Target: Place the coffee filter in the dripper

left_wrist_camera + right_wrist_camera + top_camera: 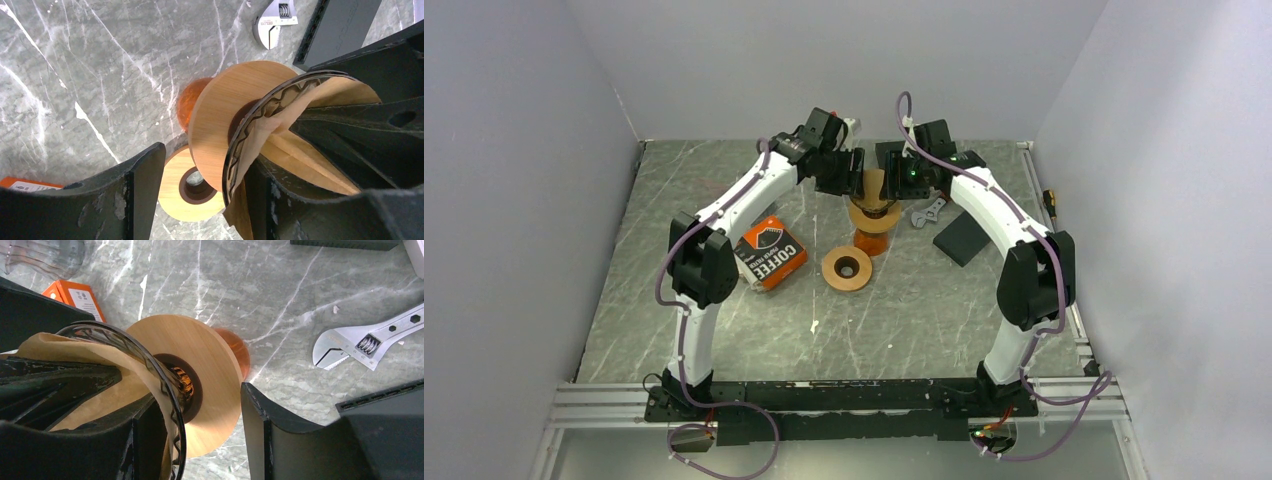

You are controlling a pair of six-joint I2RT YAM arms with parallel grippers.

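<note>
Left gripper, right gripper both spread, astride dripper rim, one finger inside coffee filter

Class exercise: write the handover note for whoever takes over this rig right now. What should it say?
Left end effector: open, one finger inside the filter, the other outside the dripper.
Right end effector: open, straddling the opposite side of the rim the same way.
Things: the dripper stands on the orange cup mid-table. The filter box and a wooden ring lie nearer the bases.
Done: the filter is inside the glass cone.
Left: check that it sits flat, as one edge seems to lap over the rim, then probably lift both arms clear.
</note>
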